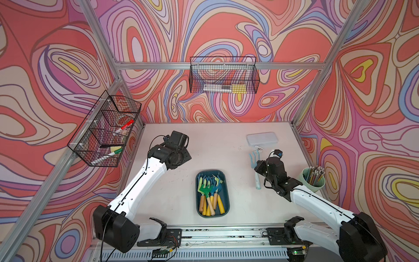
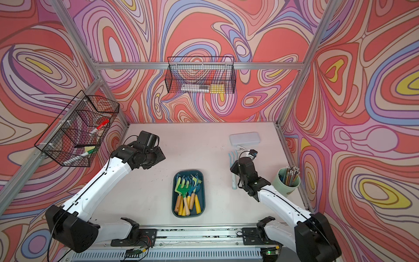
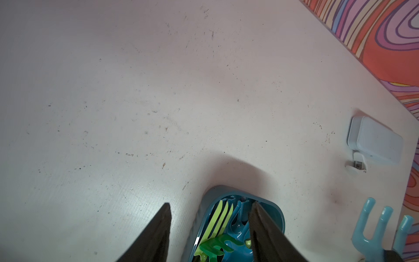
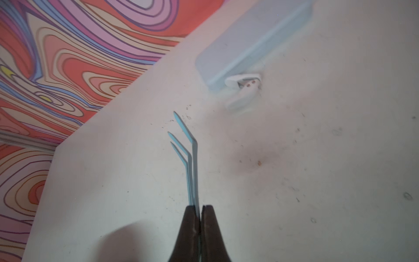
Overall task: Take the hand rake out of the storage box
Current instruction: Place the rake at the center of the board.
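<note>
The storage box, a dark teal tray, sits at the table's front middle. It holds several small garden tools with wooden and yellow handles, among them a green rake. A light blue hand rake is outside the box, to its right. My right gripper is shut on its shank, and its tines show edge-on. Whether it touches the table I cannot tell. My left gripper is open and holds nothing, with the box's far end below it.
A flat translucent white case lies at the back right, with a small white clip by it. A green cup of pencils stands at the right edge. Black wire baskets hang on the left wall and back wall.
</note>
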`<state>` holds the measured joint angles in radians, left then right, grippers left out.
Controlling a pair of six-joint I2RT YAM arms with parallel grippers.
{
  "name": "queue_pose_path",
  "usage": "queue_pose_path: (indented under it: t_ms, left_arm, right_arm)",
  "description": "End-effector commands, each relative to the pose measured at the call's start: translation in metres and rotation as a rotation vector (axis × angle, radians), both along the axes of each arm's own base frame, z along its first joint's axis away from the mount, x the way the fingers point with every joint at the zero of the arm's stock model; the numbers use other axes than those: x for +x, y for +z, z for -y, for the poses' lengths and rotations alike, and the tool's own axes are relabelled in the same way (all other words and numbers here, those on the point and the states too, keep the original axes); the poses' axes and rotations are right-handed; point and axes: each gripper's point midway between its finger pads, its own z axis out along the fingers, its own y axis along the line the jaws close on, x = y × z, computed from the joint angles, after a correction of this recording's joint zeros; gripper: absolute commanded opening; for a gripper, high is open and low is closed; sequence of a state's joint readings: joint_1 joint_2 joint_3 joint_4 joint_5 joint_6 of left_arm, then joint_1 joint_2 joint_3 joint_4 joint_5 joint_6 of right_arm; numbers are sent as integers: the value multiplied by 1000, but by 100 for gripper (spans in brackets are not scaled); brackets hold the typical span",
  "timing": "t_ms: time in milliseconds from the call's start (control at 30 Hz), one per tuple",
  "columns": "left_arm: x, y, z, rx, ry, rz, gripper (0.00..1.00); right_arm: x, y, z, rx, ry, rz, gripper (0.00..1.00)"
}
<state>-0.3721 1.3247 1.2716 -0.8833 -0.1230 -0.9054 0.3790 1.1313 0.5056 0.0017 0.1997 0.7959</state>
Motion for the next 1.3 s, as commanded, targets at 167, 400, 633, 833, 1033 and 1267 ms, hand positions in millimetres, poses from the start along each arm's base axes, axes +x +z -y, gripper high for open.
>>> queue_pose_path:
  t_ms: [167,400,633,833,1033,1267]
  left_arm:
    - [8,-5,1,32,-40,11,58]
    - [9,-10,2,21,-30,3,58]
    - [9,-7,-2,34,-19,14,58]
    - [10,-3,-1,32,-17,22,58]
    - [11,-3,-2,35,-10,22,58]
    - [13,0,-1,26,-6,29,58]
  right_arm:
    - [12,-33,-18,162,51,-60,0]
    - [18,-47,-14,150,16,-74,0]
    - [20,-67,-11,109,12,-111,0]
    - [15,-86,-7,91,8,-155,3]
    - [10,-99,-1,69,-13,-186,14]
    - [10,-109,2,54,-14,-204,18]
